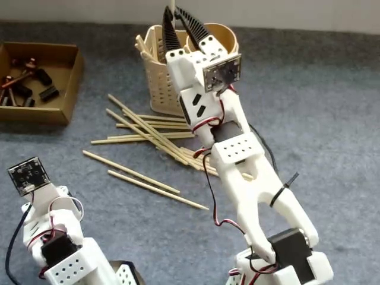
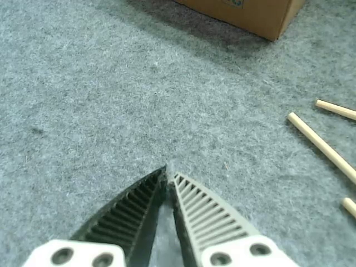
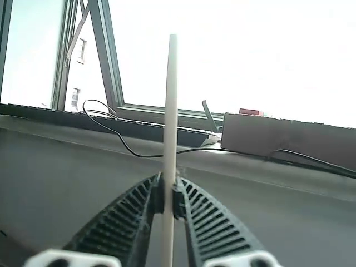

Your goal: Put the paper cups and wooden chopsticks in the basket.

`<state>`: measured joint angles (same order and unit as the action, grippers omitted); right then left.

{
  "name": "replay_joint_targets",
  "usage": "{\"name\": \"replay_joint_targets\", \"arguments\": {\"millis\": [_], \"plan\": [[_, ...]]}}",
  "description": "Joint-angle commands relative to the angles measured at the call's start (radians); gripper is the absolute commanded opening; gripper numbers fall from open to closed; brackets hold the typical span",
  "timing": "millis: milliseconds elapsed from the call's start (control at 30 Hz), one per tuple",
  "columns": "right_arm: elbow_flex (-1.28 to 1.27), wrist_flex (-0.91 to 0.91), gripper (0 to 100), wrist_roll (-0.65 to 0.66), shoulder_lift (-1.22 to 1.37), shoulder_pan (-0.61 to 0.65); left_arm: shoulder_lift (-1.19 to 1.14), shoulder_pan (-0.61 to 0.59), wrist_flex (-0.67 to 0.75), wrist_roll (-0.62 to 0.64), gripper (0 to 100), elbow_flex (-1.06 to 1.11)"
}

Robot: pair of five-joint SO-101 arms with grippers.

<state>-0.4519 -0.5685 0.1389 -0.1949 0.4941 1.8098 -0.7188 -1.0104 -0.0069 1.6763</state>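
The right tool (image 3: 168, 188) grips one wooden chopstick (image 3: 170, 100) upright above the basket (image 1: 155, 83). More chopsticks (image 1: 145, 133) lie on the table (image 1: 320, 95) beside it. The left tool (image 2: 168, 177) is closed, low over the table.
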Motion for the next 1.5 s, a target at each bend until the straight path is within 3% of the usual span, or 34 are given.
{"name": "replay_joint_targets", "arguments": {"millis": [0,233,433,800,1167,1467], "plan": [[0.002,-0.027,0.5,0.008,-0.039,-0.01,0.002,-0.013,-0.003,-0.006,0,0.019],[-0.081,-0.022,1.7,0.008,-0.094,-0.01,0.002,-0.013,-0.003,-0.006,0,0.019],[-0.087,0.16,16.8,0.003,-0.096,-0.01,0.002,-0.013,-0.003,-0.006,0,0.019],[-0.101,0.208,13.4,0.003,-0.259,0.028,0.002,-0.013,-0.003,-0.006,0,0.019],[-0.145,0.653,11.4,0.003,-0.567,0.142,0.002,-0.013,-0.003,-0.006,0,0.019],[-0.147,0.961,11.3,0.002,-0.65,0.157,0.002,-0.013,-0.003,-0.006,0,0.019]]}}
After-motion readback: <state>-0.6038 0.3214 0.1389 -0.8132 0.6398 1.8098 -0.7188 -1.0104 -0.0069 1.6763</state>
